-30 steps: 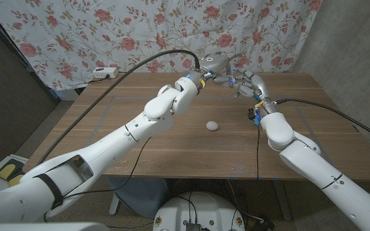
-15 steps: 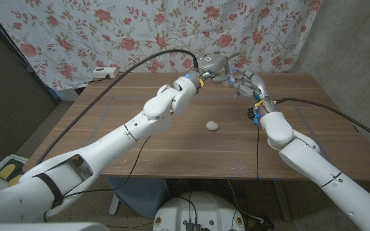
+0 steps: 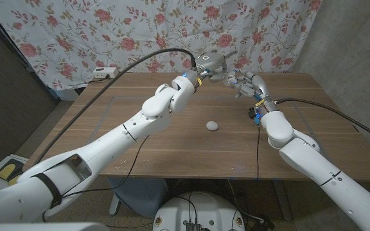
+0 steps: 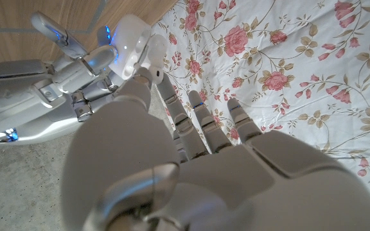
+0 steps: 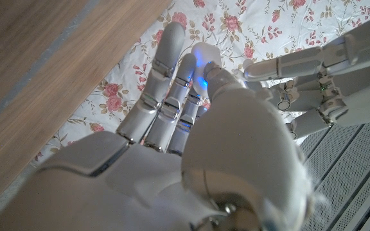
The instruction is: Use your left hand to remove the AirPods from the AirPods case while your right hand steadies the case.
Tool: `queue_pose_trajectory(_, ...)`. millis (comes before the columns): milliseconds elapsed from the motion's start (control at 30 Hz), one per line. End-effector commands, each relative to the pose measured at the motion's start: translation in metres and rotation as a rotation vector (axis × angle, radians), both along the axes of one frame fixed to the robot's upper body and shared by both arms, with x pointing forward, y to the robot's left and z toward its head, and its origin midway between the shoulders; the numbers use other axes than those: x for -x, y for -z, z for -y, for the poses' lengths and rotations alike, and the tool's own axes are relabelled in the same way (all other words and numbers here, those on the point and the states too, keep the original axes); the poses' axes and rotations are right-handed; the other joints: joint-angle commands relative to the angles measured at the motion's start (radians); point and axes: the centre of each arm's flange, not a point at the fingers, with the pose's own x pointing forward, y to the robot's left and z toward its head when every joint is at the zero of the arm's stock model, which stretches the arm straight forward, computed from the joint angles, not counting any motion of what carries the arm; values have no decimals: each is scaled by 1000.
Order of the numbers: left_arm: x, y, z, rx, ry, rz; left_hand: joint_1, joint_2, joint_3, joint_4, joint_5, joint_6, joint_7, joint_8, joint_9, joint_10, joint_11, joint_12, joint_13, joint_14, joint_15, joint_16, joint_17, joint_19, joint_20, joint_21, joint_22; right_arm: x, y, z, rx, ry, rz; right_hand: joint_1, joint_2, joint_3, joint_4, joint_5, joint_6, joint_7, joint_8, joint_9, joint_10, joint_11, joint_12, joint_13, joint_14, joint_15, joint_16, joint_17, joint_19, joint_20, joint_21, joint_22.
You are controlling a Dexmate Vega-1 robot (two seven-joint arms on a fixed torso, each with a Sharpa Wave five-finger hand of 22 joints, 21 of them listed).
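Hands meet far over the worktop (image 3: 140, 138): right hand (image 3: 248, 85) holds the case (image 4: 133, 48), left hand (image 3: 214, 64) has moved closer, fingers spread.

No legible txt, labels, brand marks, nos. or signs can be made out in any view; nothing readable is seen on the floral backdrop (image 3: 108, 32) or the table (image 3: 172, 141).
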Motion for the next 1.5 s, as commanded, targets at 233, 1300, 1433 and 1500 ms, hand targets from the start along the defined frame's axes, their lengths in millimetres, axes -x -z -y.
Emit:
queue_pose_trajectory(233, 3, -2, -3, 5, -5, 11, -2, -2, -5, 1, -3, 7, -4, -1, 3, -3, -9, 11, 18, 29, -28, 2, 4, 11, 3, 4, 0, -3, 0, 6, -12, 14, -4, -5, 6, -7, 0, 8, 5, -4, 4, 1, 56, -47, 206, 151, 40, -126, 1, 1, -237, -65, 4, 3)
queue_pose_trajectory(1300, 15, -1, -19, 10, -27, 39, 1, -1, -4, 4, -3, 6, -2, -3, 3, -12, -9, 23, 32, 30, -25, -1, 8, 13, 4, 4, 0, 1, 6, 12, -15, 44, -17, -5, 7, -9, 1, 9, 8, -5, 6, -1, 57, -47, 206, 151, 41, -126, 2, 0, -243, -62, 8, 3)
queue_pose_trajectory(1433, 16, -1, -22, 11, -31, 33, 1, 0, -4, 4, -2, 5, -1, -3, 3, -13, -9, 25, 35, 31, -26, -2, 9, 13, 4, 4, 0, 1, 6, 12, -14, 49, -19, -5, 5, -10, 0, 9, 9, -5, 6, -2, 58, -45, 206, 150, 42, -127, 3, 0, -244, -62, 9, 3)
queue_pose_trajectory(1500, 17, -1, -23, 13, -35, 43, 1, 0, -3, 5, -2, 5, -1, -3, 3, -14, -9, 26, 36, 31, -25, -2, 9, 13, 4, 4, 0, 1, 7, 12, -19, 53, -22, -5, 6, -10, 0, 9, 10, -5, 6, -2, 57, -46, 206, 151, 41, -127, 3, 0, -245, -62, 9, 3)
